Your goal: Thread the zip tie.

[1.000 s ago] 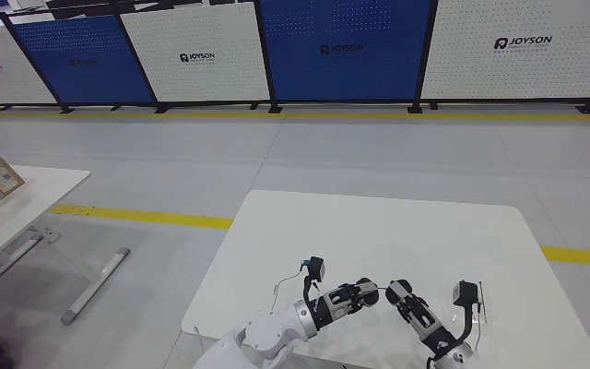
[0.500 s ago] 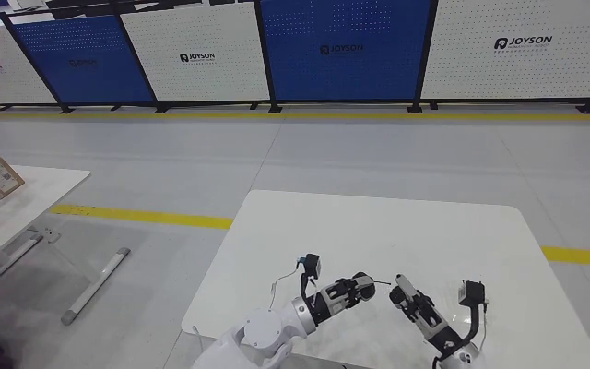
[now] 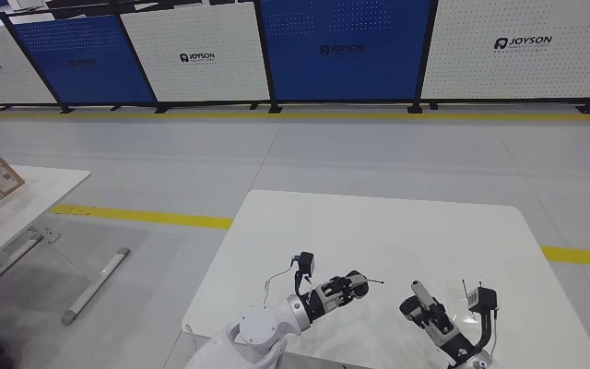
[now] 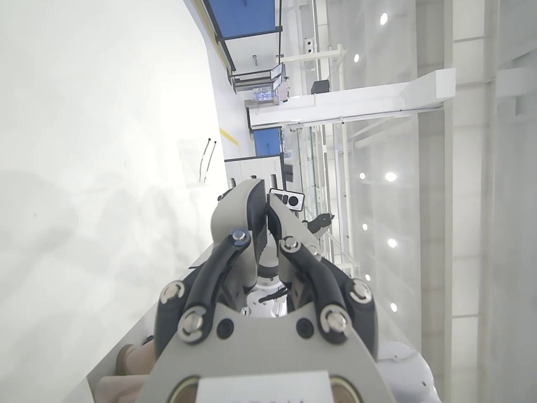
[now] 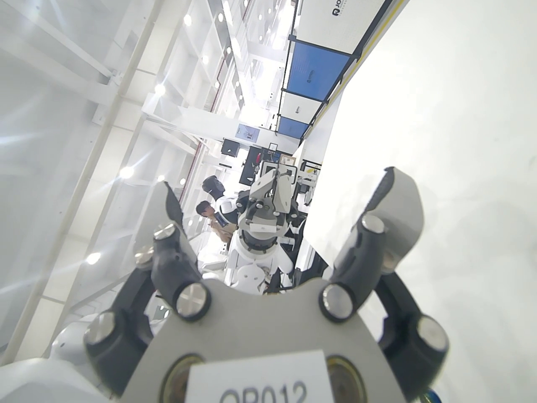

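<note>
My left gripper [image 3: 356,282] sits near the table's front edge, shut on a thin black zip tie [image 3: 372,279] whose free end sticks out toward the right arm. In the left wrist view the gripper [image 4: 265,207] has its pads pressed together. My right gripper [image 3: 416,291] is to the right of it, apart from the tie, open with nothing between its fingers. From the right wrist view, the open gripper [image 5: 281,188] frames the left gripper [image 5: 268,199] farther off.
Two spare black zip ties [image 4: 207,159] lie on the white table [image 3: 369,231] beyond the left gripper, near the right arm [image 3: 464,288]. The far half of the table is bare. The table's front edge runs close under both arms.
The right gripper has drawn back from the left gripper, to the right and toward the front edge. The left gripper has shifted slightly left, still holding the tie.
</note>
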Robot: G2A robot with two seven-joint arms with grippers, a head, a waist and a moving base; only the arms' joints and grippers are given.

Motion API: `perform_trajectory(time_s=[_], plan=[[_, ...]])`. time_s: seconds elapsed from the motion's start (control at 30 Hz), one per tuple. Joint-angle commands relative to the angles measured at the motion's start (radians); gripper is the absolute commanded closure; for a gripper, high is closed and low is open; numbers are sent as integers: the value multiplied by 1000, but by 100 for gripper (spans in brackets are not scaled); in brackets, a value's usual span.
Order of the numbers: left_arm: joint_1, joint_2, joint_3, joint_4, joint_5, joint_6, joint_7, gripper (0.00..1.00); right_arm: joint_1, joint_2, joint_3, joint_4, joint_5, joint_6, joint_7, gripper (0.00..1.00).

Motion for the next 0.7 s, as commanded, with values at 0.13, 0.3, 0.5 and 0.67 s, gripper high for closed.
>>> perform_trajectory(time_s=[0.13, 0.3, 0.5, 0.67], plan=[[0, 0, 0, 0, 0, 0, 0, 100, 0, 0, 0, 0, 0, 0, 0, 0], [-5, -1, -1, 6, 25, 4, 33, 100, 0, 0, 0, 0, 0, 0, 0, 0], [-5, 6, -50, 2, -117, -3, -85, 100, 0, 0, 0, 0, 0, 0, 0, 0], [14, 27, -119, 12, -129, 14, -214, 100, 0, 0, 0, 0, 0, 0, 0, 0]])
